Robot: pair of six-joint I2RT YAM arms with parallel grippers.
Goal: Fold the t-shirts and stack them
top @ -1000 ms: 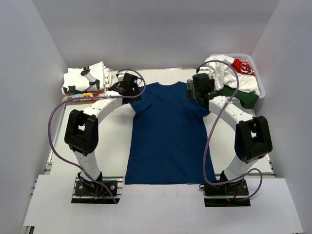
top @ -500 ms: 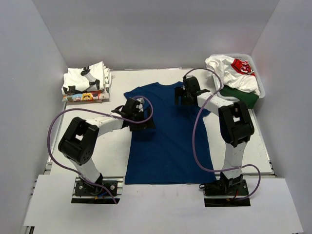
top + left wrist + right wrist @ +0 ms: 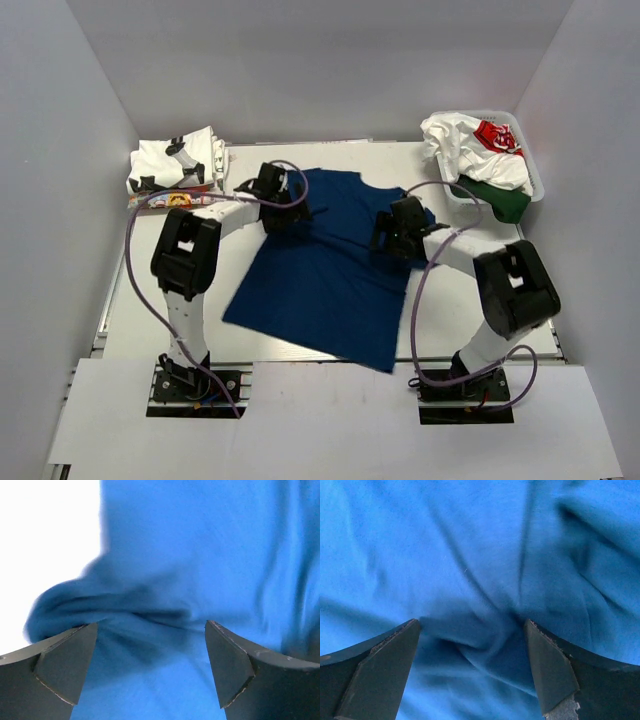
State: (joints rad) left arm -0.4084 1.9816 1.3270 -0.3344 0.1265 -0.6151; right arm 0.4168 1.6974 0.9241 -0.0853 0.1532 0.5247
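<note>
A plain dark blue t-shirt (image 3: 320, 275) lies skewed on the white table, its hem slanting toward the front right. My left gripper (image 3: 285, 203) is down on its upper left part, near the sleeve. The left wrist view shows that gripper (image 3: 151, 625) open, with blue cloth (image 3: 200, 540) bunched into a fold between the tips. My right gripper (image 3: 388, 233) rests on the shirt's right side. It is also open (image 3: 471, 622), straddling a ridge of blue cloth (image 3: 445, 540). Neither pair of jaws is closed on the cloth.
A stack of folded white t-shirts (image 3: 175, 170) with cartoon prints sits at the back left. A white basket (image 3: 537, 178) at the back right holds crumpled white tees with red print (image 3: 470, 140) and a dark green piece (image 3: 500, 203). Grey walls enclose the table.
The blue t-shirt has been dragged from lying straight to a skewed lie. The left gripper swung toward the front, then back to the sleeve area. The right gripper came forward onto the shirt's right side.
</note>
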